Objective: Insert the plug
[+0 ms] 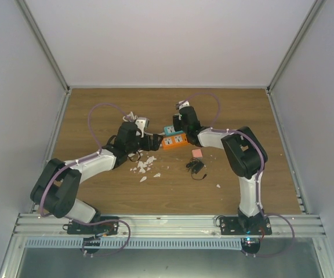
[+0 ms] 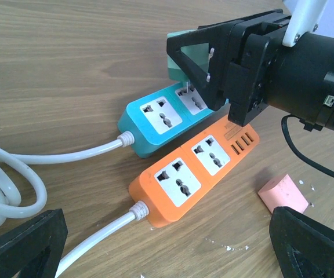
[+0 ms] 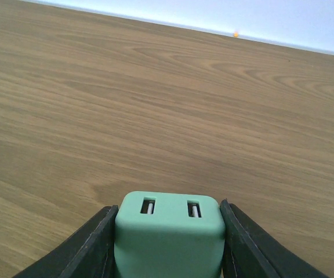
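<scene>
The bench [image 2: 68, 52] is brown with wavy wood grain. The plug [image 3: 168, 234] is mint green. The teal power strip [image 2: 166, 116] and the orange power strip [image 2: 193, 176] both have white socket faces and white cords [image 2: 68, 157]. The block [image 2: 283, 194] is pink, the right claw [image 3: 168, 209] black, the scraps [image 1: 145, 167] white.

A mint-green plug [image 3: 168, 234] with two USB ports on its back stands clamped in the right gripper [image 2: 213, 75], prongs down at the right-hand socket of the teal power strip [image 2: 155, 119]. The orange power strip [image 2: 193, 174] lies flat just beside it on the near side, both mid-table.
</scene>
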